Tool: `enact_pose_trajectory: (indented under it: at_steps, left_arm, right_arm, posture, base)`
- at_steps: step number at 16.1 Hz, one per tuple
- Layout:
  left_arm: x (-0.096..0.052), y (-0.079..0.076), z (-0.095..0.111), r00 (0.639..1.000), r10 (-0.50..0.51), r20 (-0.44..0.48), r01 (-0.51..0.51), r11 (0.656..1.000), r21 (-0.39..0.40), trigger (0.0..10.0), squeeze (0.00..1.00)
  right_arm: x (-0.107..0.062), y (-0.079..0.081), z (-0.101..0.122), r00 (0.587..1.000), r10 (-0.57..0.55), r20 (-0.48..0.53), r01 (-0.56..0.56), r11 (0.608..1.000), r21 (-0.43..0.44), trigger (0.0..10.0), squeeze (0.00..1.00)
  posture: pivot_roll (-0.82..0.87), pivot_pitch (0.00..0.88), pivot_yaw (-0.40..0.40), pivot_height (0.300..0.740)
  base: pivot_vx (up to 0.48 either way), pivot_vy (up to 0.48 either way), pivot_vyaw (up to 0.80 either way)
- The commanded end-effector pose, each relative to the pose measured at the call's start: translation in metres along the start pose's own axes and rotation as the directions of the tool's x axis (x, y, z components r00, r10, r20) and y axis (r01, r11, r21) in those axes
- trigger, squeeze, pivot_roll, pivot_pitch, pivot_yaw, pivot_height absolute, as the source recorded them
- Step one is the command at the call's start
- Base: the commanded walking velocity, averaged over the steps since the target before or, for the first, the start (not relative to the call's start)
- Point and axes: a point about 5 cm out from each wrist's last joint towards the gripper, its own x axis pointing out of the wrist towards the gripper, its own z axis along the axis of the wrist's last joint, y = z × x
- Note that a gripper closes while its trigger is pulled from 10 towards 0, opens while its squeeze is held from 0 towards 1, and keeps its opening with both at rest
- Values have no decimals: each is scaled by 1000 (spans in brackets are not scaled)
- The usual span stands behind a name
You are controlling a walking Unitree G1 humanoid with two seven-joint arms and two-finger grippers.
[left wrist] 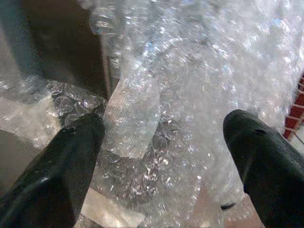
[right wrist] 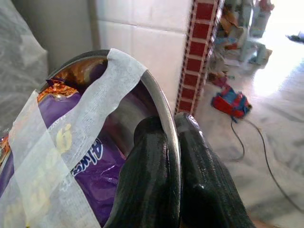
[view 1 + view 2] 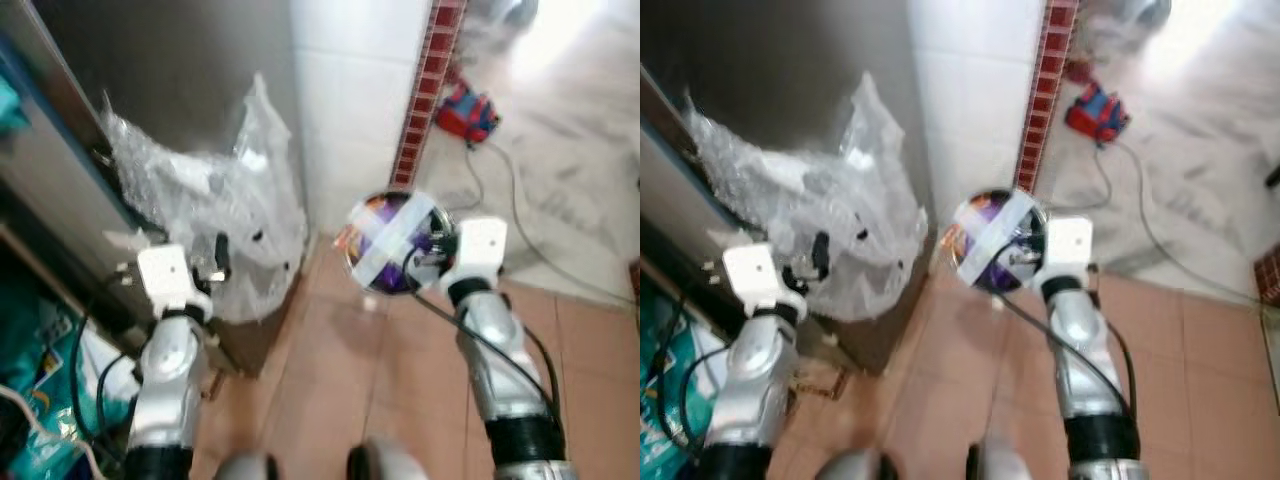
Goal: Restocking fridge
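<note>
Above a tiled floor (image 3: 330,390), a taped metal bowl (image 3: 392,243) of purple packets is pinched by its rim in the right claw (image 2: 172,142). The left claw (image 1: 164,142) is held spread open before bubble wrap (image 3: 225,225) beside the fridge (image 3: 150,90).

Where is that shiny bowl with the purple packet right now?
The steel bowl is on the robot's right, pinched at its rim by the right claw, held above the tiled floor near the white tiled wall.
</note>
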Motion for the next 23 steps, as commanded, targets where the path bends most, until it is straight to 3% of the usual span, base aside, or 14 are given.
enact_pose_trajectory:
  at_steps: [1, 8, 12, 14, 17, 20, 23]
  left_arm:
    - [2, 0, 2, 1000, -5, 6, 5, 1000, 21, 10000, 0]
    - [6, 19, 5, 995, 97, 22, -98, 994, 55, 10000, 0]
    - [25, 29, 11, 998, 59, 16, -60, 995, 74, 10000, 0]
    - [30, 27, 15, 999, 15, 36, -19, 994, 104, 10000, 0]
    - [38, 23, 21, 998, -26, 48, 22, 997, 76, 10000, 0]
    - [44, 10, 27, 991, -117, 67, 119, 993, -24, 10000, 0]
    - [42, -3, 26, 975, -212, 71, 218, 972, -87, 10000, 0]
  right_arm:
    - [1, 11, 6, 999, 28, 31, -29, 999, 16, 10000, 0]
    - [-1, 10, 4, 999, 26, 23, -26, 1000, 11, 10000, 0]
    - [-1, 9, 3, 1000, 25, 19, -25, 1000, 2, 10000, 0]
    - [-2, 9, 2, 1000, 20, 14, -20, 1000, 1, 10000, 0]
    - [-3, 12, 0, 999, 30, 9, -30, 1000, 4, 10000, 0]
    - [-2, 11, 2, 999, 32, 11, -32, 999, 2, 10000, 0]
    - [-1, 9, 3, 999, 29, 13, -29, 1000, -3, 10000, 0]
  posture:
    - [22, 88, 20, 740]
    - [26, 95, 20, 740]
    - [25, 94, 15, 740]
    - [25, 96, 14, 740]
    - [26, 92, 13, 740]
    - [19, 92, 12, 740]
    - [14, 98, 15, 740]
  base:
    - [0, 0, 0]
    - [0, 0, 0]
    - [0, 0, 0]
    - [0, 0, 0]
    - [0, 0, 0]
    - [0, 0, 0]
    - [0, 0, 0]
